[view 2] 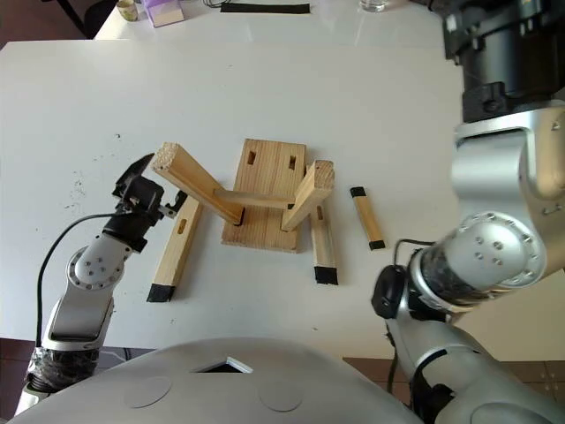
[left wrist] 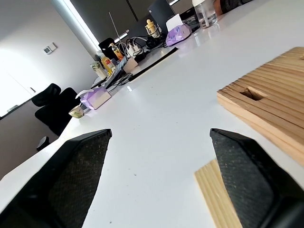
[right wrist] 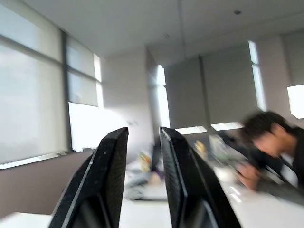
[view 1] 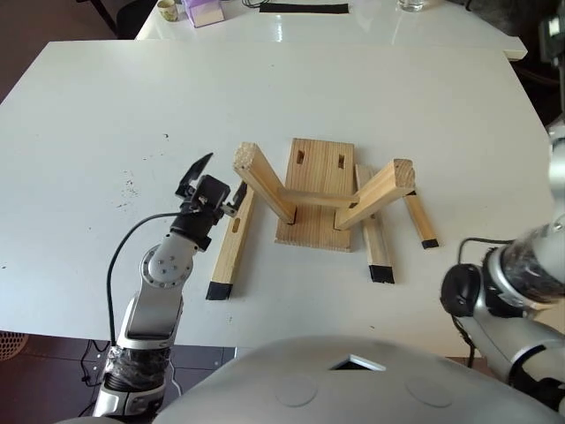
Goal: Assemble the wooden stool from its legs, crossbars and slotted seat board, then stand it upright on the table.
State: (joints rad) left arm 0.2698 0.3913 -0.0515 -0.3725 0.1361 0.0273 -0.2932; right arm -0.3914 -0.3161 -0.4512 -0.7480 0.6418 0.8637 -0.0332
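Now, my left gripper [left wrist: 160,137] spread wide, empty, just beside loose pale wooden leg with black foot [view 1: 229,252]; stiff, probably light, I'd grab mid-length. Right gripper [right wrist: 144,130] barely parted, empty.

— What does the left arm [view 1: 157,305], left of the seat board [view 1: 320,177], look like?
— Silver-grey metal links, a round joint [view 1: 168,265] with small screws, and a dark mesh-wrapped section [view 1: 137,367] low down. A thin black cable [view 1: 119,252] loops alongside.
— And the left gripper [view 1: 196,173]?
— Black, with two fingers and rough, grainy pads [left wrist: 78,175].
— And the right arm [view 2: 508,168], right of the seat board?
— Bulkier: a silver ball joint [view 2: 490,252] dotted with screws, and a black cylinder [view 2: 499,53] on top. The right gripper [right wrist: 142,130] has flat black fingers [right wrist: 107,171].
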